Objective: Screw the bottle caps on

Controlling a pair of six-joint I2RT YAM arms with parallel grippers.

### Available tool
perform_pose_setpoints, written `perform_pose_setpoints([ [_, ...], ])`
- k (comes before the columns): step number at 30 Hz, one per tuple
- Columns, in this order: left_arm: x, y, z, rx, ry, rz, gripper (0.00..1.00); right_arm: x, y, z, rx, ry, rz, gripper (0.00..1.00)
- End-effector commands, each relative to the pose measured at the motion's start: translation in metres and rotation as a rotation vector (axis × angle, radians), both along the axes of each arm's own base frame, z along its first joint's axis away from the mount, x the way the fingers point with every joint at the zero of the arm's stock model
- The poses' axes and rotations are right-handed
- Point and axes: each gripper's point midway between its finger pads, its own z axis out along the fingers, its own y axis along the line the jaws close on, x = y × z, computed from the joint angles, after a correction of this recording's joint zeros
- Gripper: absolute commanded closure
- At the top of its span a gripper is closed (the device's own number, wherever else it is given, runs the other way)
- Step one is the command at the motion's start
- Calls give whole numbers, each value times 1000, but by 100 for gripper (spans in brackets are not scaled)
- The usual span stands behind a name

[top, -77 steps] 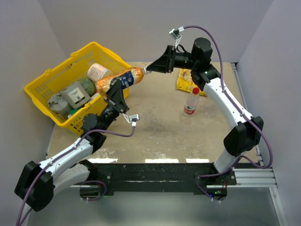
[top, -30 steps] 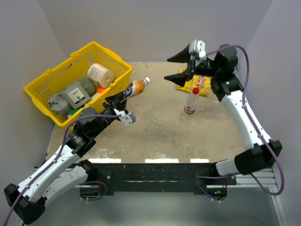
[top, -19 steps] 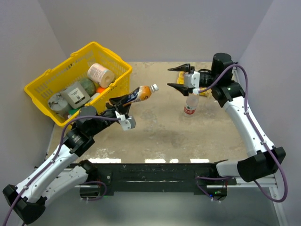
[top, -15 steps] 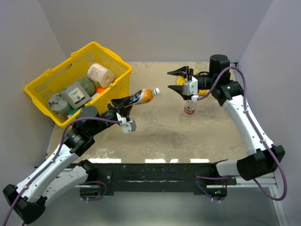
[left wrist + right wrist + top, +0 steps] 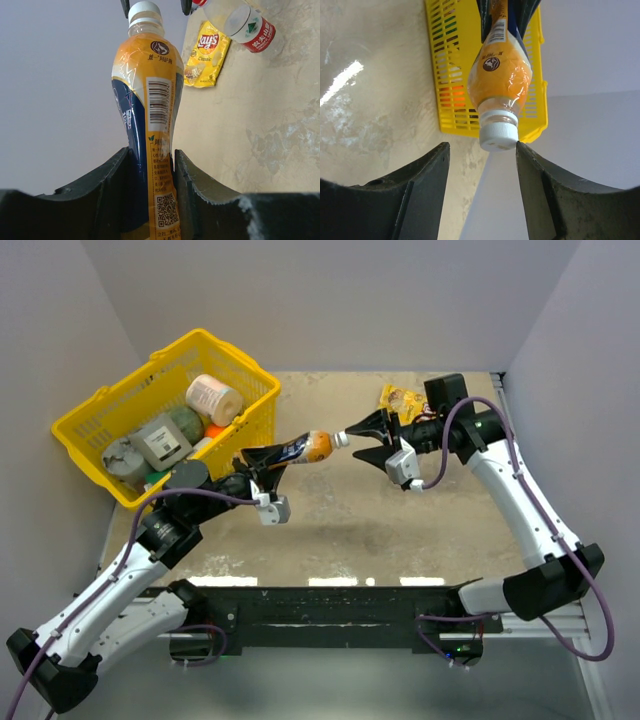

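White cap [image 5: 343, 438] sits on the orange bottle [image 5: 305, 447], held sideways in the air over the table's [image 5: 330, 525] middle. The left gripper [image 5: 264, 456] pinches the bottle's body. The right gripper [image 5: 355, 442] is spread, 2 fingers flanking the cap, not yet gripping. It should centre, close squarely, then twist.

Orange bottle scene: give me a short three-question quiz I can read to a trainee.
1. True or false: the left hand is shut on the orange bottle.
2. Pick one. The right hand is: A, open with the white cap between its fingers; B, clamped shut on nothing; C, out of view.
3. Short answer: what colour is the snack bag?
Key: 1 true. 2 A. 3 yellow.
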Motion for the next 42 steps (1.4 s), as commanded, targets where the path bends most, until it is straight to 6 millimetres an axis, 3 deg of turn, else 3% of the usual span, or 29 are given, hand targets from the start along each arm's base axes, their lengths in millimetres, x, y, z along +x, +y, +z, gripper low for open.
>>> perform_pose_setpoints([
  [1,-4,-5,28,-21,-88,-46,100,-14,7,21,74,-117,64,43],
  [2,-4,-5,27,-21,-87,-45,100,-7,9,31,99,-165,51,44],
  [6,-5,-6,28,-24,-86,-52,100,-10,10,39,141,-140,28,45],
  [18,-5,-7,32,-27,-116,-60,100,-15,14,33,123,-130,43,52],
  [23,-4,-6,32,-35,-111,-52,100,-16,15,31,114,-125,45,70],
  [25,-4,-6,32,-40,-108,-49,100,-16,15,30,111,-132,49,69],
  [27,-4,-5,32,-41,-113,-46,100,-18,15,30,114,-139,53,59],
  [30,-5,-5,33,-37,-120,-49,100,-15,15,28,111,-141,42,55],
  [34,-6,-5,31,-27,-124,-54,100,-12,15,27,107,-151,32,55],
  [38,-6,-4,29,-28,-121,-50,100,-12,14,28,105,-151,30,61],
  [42,-6,-3,29,-29,-130,-43,100,-11,14,25,96,-161,28,60],
])
